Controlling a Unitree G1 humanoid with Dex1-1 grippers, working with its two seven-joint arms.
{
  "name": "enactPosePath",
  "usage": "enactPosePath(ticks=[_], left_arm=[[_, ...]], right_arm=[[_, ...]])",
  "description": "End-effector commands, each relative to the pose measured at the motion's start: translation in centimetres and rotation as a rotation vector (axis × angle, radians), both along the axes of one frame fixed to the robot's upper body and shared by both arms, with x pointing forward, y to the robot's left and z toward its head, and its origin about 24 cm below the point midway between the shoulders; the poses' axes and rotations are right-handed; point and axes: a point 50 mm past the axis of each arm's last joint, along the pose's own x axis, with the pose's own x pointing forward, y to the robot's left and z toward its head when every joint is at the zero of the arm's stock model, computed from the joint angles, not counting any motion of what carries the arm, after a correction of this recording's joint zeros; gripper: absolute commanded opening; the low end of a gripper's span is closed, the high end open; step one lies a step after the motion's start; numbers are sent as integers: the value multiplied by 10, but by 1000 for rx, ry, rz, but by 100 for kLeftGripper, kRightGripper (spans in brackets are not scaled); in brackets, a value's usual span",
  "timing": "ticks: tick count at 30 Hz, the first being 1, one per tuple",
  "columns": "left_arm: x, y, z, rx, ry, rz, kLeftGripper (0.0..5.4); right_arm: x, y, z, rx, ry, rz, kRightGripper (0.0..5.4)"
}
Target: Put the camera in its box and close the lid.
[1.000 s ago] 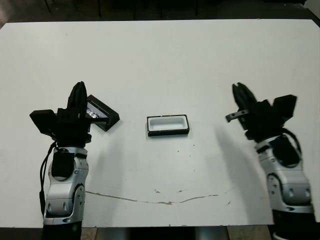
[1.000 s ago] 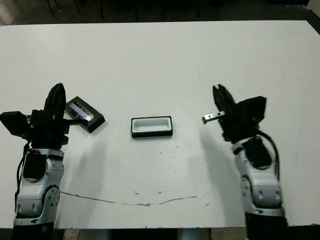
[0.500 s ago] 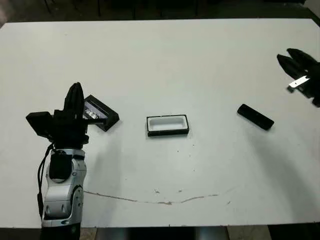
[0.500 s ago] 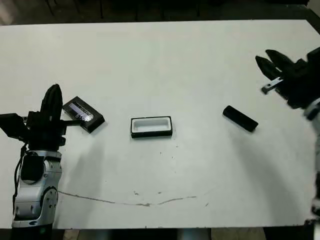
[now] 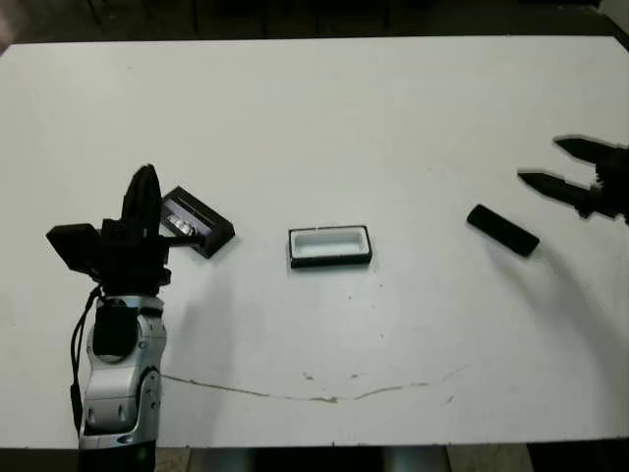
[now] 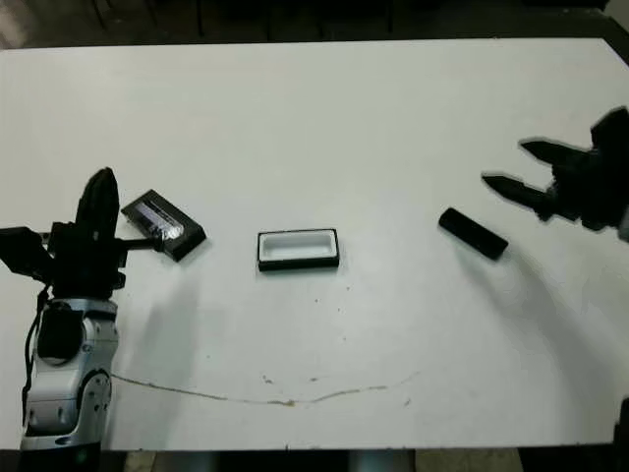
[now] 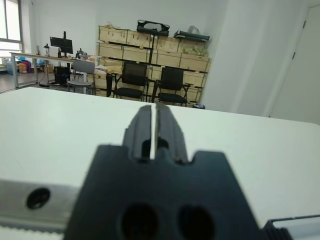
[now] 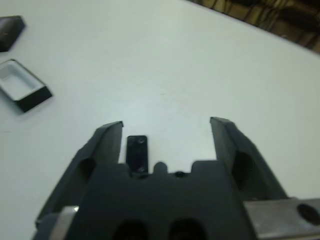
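A wide white table [image 5: 314, 118] fills the head views, w/ a thin cracked line near the front edge; behind it, in the left wrist view, a storage room w/ wooden crates and black chairs.

The camera [image 5: 502, 230], a small slim black bar-shaped device, lies flat on the right part of the table, turned diagonal. It is well apart from the box [image 5: 330, 247], a shallow rectangular tray w/ black walls and white lining, at centre. The lid [image 5: 197, 222], a flat black cover w/ shiny grey face, lies left of the box, just beside the left gripper [image 7: 154, 131].

The right gripper [image 5: 560, 165] hangs near the camera, a little beyond it, fingers wide apart and nothing between them. The left gripper's fingers are pressed together, holding nothing.

The camera looks light and rigid, prob. smooth plastic, so it may slip. Best hold is across its narrow width, near the middle of its length, avoiding the glossy face.
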Motion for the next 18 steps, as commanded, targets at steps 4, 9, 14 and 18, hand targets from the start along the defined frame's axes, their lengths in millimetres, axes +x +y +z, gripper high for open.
enactPosePath(ticks=[4, 9, 14, 18], left_arm=[[-1, 3, -7, 22, 40, -1, 0], [-1, 4, -7, 26, 41, 0, 0], [0, 3, -8, 38, 39, -6, 0], [0, 3, -9, 45, 36, -4, 0]], right_arm=[[-3, -6, 2, 29, 89, -14, 500], [-6, -4, 2, -33, 115, -26, 539], [-8, -3, -3, -45, 129, -21, 539], [-10, 0, -4, -34, 147, -7, 539]])
